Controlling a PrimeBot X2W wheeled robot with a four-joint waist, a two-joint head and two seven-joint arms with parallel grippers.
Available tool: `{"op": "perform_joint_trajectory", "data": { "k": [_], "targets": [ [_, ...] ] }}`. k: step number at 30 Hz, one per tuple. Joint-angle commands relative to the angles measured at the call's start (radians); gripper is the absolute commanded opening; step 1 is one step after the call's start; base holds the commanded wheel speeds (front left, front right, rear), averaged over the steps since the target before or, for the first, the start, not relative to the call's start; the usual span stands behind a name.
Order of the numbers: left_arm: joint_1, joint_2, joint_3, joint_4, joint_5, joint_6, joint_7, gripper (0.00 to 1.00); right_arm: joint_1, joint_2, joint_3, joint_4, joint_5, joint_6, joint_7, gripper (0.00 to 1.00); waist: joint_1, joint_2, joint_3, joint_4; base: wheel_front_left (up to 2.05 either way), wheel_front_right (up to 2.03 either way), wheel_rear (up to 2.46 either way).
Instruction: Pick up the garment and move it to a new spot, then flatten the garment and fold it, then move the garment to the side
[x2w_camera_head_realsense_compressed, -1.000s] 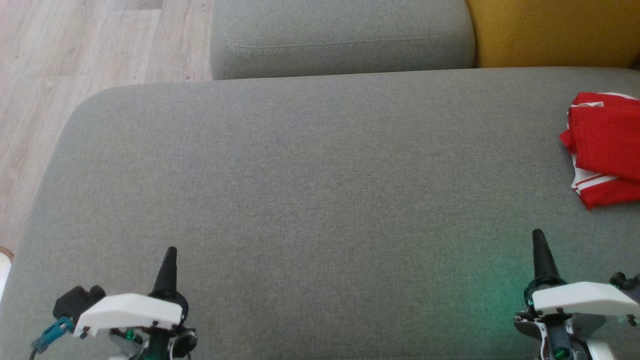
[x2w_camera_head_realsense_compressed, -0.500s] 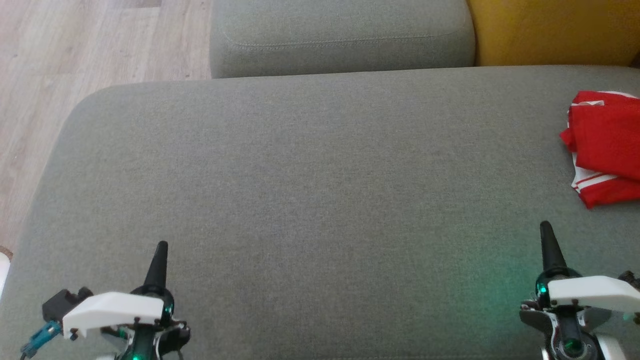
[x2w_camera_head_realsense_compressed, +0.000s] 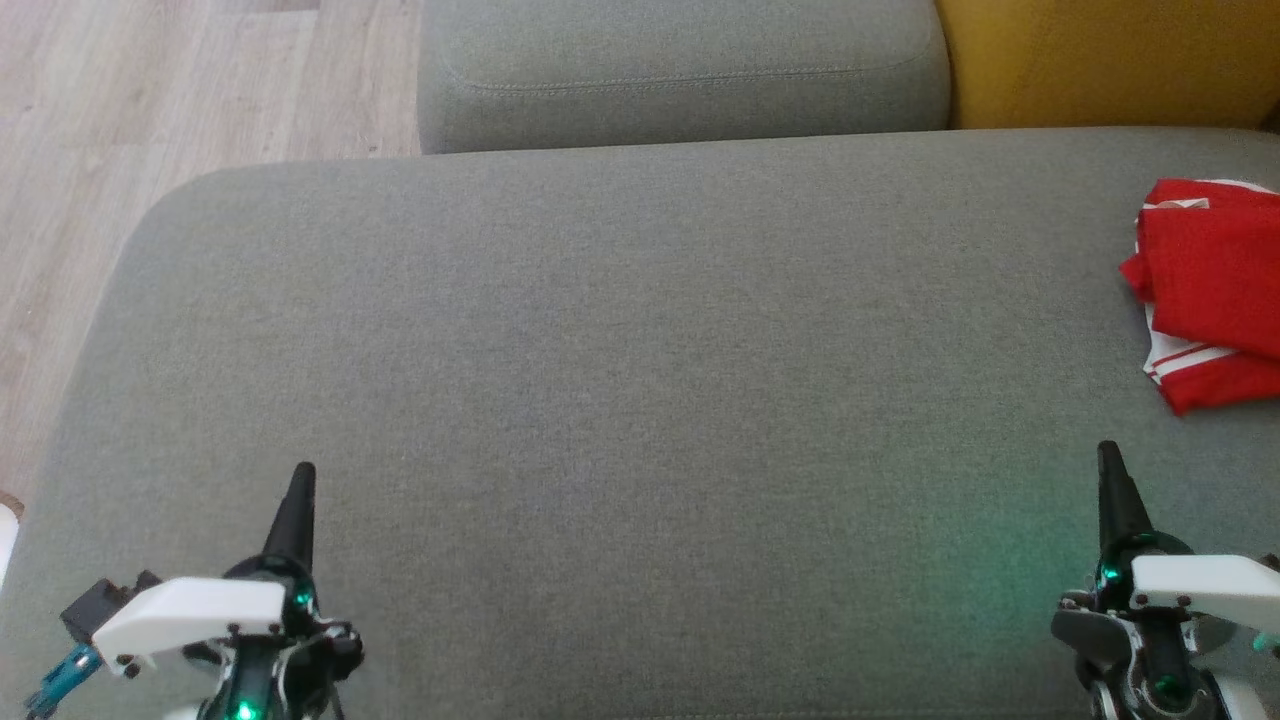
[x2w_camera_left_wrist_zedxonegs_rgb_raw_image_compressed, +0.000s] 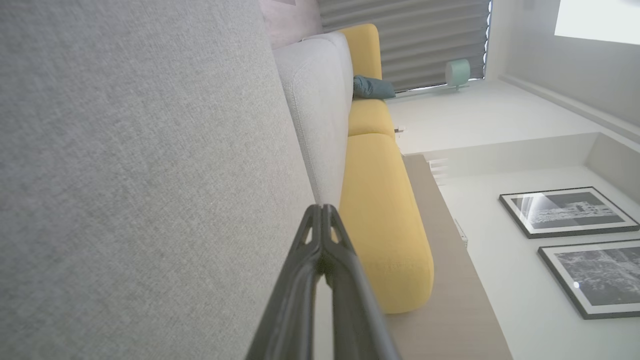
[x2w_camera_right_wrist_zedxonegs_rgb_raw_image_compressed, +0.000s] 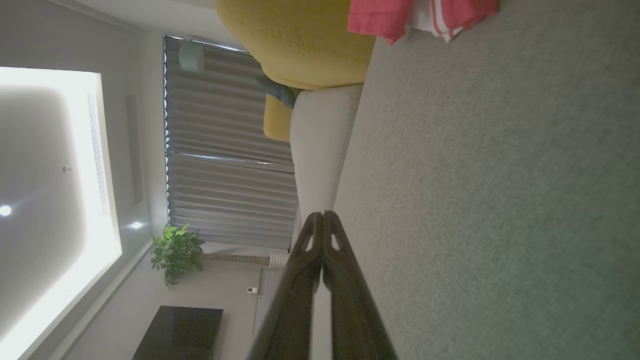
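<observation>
Rightmost on seat (x2w_camera_head_realsense_compressed: 640, 350), red garment (x2w_camera_head_realsense_compressed: 1215, 270), striped edge toward robot; left fingers (x2w_camera_head_realsense_compressed: 296, 510), right fingers (x2w_camera_head_realsense_compressed: 1117, 495) together, empty.

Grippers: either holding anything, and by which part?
Nothing is held. The left gripper and right gripper each have their fingers shut together with nothing between; the red garment lies on the grey seat, apart from both.

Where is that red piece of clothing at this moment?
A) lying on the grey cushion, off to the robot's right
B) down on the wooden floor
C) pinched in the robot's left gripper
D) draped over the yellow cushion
A: the red garment lies on the grey cushion at the head view's right edge, apart from the shut right gripper, which holds nothing.
</observation>
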Motion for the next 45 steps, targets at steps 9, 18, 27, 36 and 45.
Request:
{"op": "perform_joint_trajectory", "data": {
  "k": [9,18,27,36,45],
  "targets": [
    [-0.069,0.013,0.071,-0.043,-0.116,-0.025,0.035,0.00,-0.066,-0.005,0.001,-0.048,0.126,0.006,0.026,0.00,0.0000,0.0000,0.003,-0.001,0.00,0.00,0.00],
    [-0.077,0.012,0.099,-0.048,-0.203,-0.041,0.059,0.00,-0.072,-0.005,-0.010,-0.054,0.222,0.007,0.042,0.00,0.0000,0.0000,0.005,-0.001,0.00,0.00,0.00],
    [-0.077,0.010,0.101,-0.048,-0.201,-0.041,0.061,0.00,-0.072,-0.005,-0.010,-0.054,0.222,0.007,0.042,0.00,0.0000,0.0000,0.005,-0.001,0.00,0.00,0.00],
    [-0.077,0.009,0.104,-0.048,-0.199,-0.041,0.063,0.00,-0.072,-0.005,-0.010,-0.054,0.222,0.007,0.042,0.00,0.0000,0.0000,0.005,-0.001,0.00,0.00,0.00],
    [-0.077,0.007,0.106,-0.048,-0.198,-0.041,0.065,0.00,-0.072,-0.005,-0.010,-0.054,0.222,0.007,0.042,0.00,0.0000,0.0000,0.005,-0.001,0.00,0.00,0.00]
  ]
}}
